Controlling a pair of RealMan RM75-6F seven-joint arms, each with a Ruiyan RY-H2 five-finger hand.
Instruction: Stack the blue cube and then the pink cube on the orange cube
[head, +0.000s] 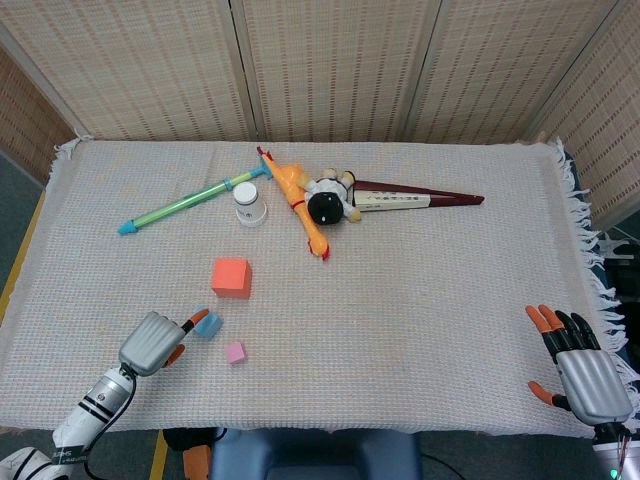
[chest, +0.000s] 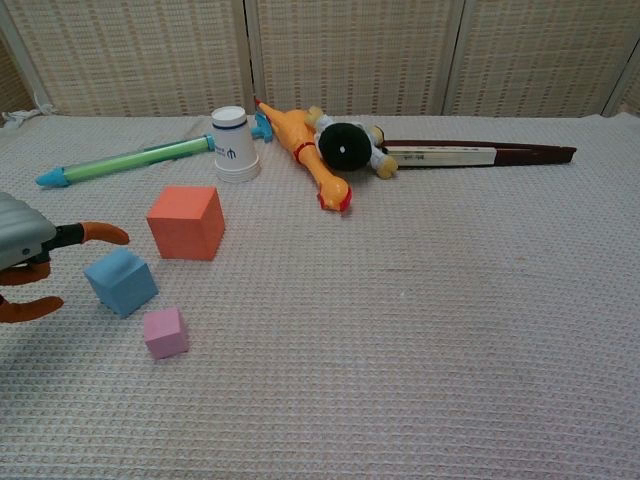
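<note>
The orange cube (head: 231, 277) (chest: 186, 222) sits left of the cloth's centre. The smaller blue cube (head: 211, 324) (chest: 121, 281) lies just in front of it, and the small pink cube (head: 235, 352) (chest: 165, 332) is a little nearer still. My left hand (head: 157, 342) (chest: 30, 255) hovers right beside the blue cube on its left, fingers apart and holding nothing; one fingertip reaches over the cube's far-left edge. My right hand (head: 580, 367) hovers open at the front right corner, far from the cubes; the chest view does not show it.
At the back lie a green-blue toy stick (head: 186, 205), an upturned white cup (head: 249, 204), a rubber chicken (head: 301, 210), a black-headed doll (head: 331, 201) and a long dark red sheath (head: 415, 199). The woven cloth (head: 420, 300) ends in fringes on the right.
</note>
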